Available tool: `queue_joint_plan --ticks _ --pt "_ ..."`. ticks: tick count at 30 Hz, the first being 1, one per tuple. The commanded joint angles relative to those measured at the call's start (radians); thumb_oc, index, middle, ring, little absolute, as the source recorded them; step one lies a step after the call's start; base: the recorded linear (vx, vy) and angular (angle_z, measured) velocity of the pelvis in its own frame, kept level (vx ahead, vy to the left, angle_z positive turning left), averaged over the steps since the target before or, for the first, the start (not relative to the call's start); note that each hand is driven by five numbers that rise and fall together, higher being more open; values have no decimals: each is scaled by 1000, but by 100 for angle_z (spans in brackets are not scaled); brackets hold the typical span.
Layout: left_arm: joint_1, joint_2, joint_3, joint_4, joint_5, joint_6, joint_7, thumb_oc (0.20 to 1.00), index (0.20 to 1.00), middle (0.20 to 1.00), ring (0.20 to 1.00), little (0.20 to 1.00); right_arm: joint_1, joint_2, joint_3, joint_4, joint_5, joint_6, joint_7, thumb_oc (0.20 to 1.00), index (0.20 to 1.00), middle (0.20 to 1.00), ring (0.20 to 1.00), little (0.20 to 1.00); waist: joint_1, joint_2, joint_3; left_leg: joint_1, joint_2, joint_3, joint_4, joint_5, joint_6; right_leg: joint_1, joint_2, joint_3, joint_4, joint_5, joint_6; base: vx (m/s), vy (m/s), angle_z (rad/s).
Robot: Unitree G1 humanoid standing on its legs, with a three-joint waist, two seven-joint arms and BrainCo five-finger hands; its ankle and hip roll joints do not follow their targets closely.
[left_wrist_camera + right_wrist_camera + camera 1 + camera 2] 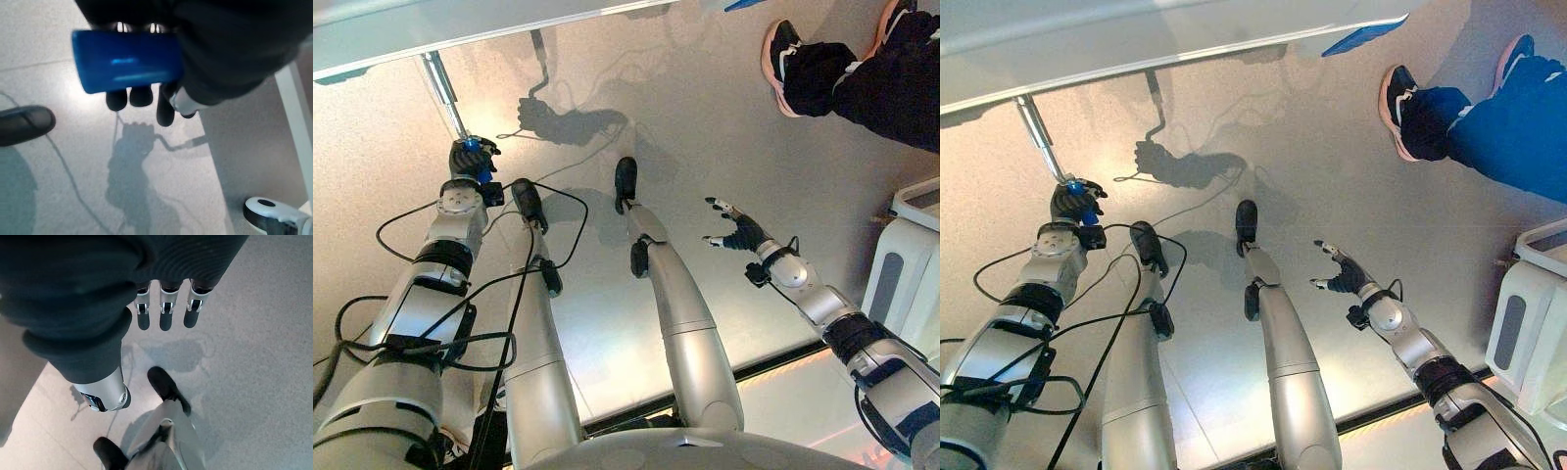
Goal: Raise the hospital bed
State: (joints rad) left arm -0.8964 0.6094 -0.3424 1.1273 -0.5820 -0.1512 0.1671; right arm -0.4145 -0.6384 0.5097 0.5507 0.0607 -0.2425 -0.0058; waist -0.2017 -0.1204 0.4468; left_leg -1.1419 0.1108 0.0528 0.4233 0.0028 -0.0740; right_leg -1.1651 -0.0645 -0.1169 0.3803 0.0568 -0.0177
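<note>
The hospital bed's white frame edge (pixel 460 29) runs across the top of the head views. A silver crank rod (pixel 440 88) slants down from it and ends in a blue handle (pixel 127 61). My left hand (pixel 470 159) is shut on that blue handle, its dark fingertips (pixel 129 98) curled round it. My right hand (pixel 739 233) hangs open over the floor, well to the right of the crank, holding nothing; its fingers (pixel 166 313) are straight.
A person's legs and dark shoes (pixel 788 64) stand at the upper right. A white cabinet or machine (pixel 906 264) sits at the right edge. A white bed caster (pixel 274 215) stands on the grey floor near the crank.
</note>
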Motion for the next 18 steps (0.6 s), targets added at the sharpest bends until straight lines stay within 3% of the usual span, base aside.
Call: queue_joint_plan --ticks 1,11,14,18 --pt "37 13 -18 12 3 8 -12 200 200 200 200 200 103 -47 28 -46 26 -14 5 1000 1000 1000 1000 1000 13 -4 -42 11 -5 -50 26 -8 18 -18 -30 21 12 40 136 0 0 0" --pt "25 16 -61 -42 -7 4 -29 200 200 200 200 200 109 -55 31 -59 35 -13 10 1000 1000 1000 1000 1000 10 -6 -39 14 -7 -48 36 -13 18 -16 -27 23 15 39 134 -1 -3 0" --pt "10 5 -179 -276 -31 -36 -46 200 200 200 200 200 129 -49 29 -29 33 2 5 1000 1000 1000 1000 1000 11 -3 -32 25 -8 -47 30 -8 17 -10 -28 22 23 36 130 -8 -28 0" --pt "15 12 -200 -327 -37 -42 -45 200 200 200 200 200 132 -50 29 -23 28 4 1 1000 1000 1000 1000 1000 13 -1 -30 27 -10 -48 29 -7 16 -9 -28 21 24 35 129 -1 -2 1"
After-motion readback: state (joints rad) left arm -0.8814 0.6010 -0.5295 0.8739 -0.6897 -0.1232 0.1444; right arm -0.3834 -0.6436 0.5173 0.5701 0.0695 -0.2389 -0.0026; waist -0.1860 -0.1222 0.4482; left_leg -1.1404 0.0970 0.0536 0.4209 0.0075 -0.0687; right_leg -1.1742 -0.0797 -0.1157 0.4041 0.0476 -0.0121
